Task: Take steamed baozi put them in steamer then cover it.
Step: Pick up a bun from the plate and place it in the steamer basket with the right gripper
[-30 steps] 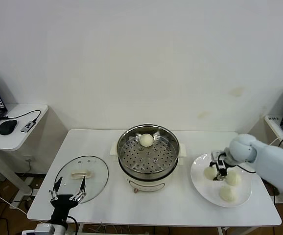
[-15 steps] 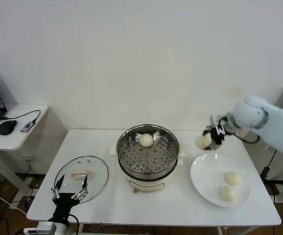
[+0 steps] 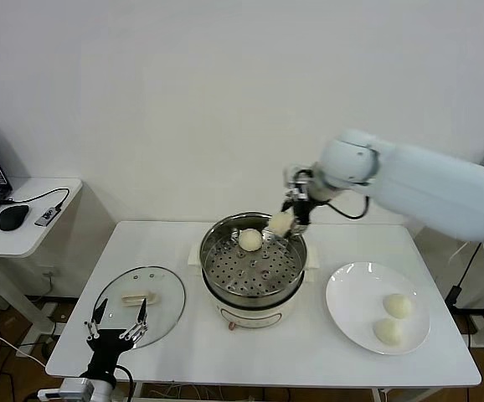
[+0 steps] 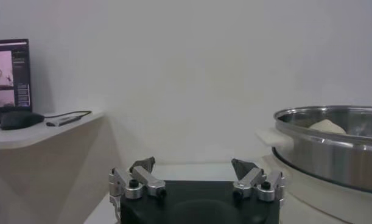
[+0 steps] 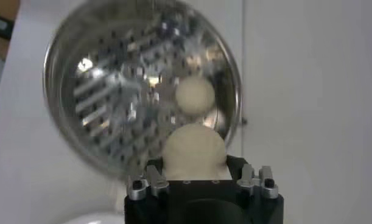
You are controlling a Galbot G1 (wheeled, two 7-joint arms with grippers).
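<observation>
A white table [image 3: 175, 251] carried everything. At its middle stood the steamer [image 3: 254, 270], a shiny steel pot on a white base, with its perforated tray uncovered. One steamed baozi [image 3: 250, 239] lay on the tray toward the far edge of the table.

Toward the table's right edge sat a white plate [image 3: 347, 293] with two more baozi [image 3: 398, 306] on it, one nearer the front edge [image 3: 388, 332].

Near the front-left corner the cover [image 3: 140, 302], a clear glass lid with a cream handle, lay flat on the table, well apart from the steamer.

The right arm reached in from the right, its claw [image 3: 285, 219] raised above the steamer's far right rim. The claw was closed around a fourth baozi [image 3: 280, 224], held clear of the tray; the right wrist view showed this bun [image 5: 194, 150] gripped just above the tray and the bun [image 5: 195, 95] already inside.

The left claw [image 3: 117, 327] hung at the front-left edge beside the cover, its fingers [image 4: 143, 165] spread wide and holding nothing.
</observation>
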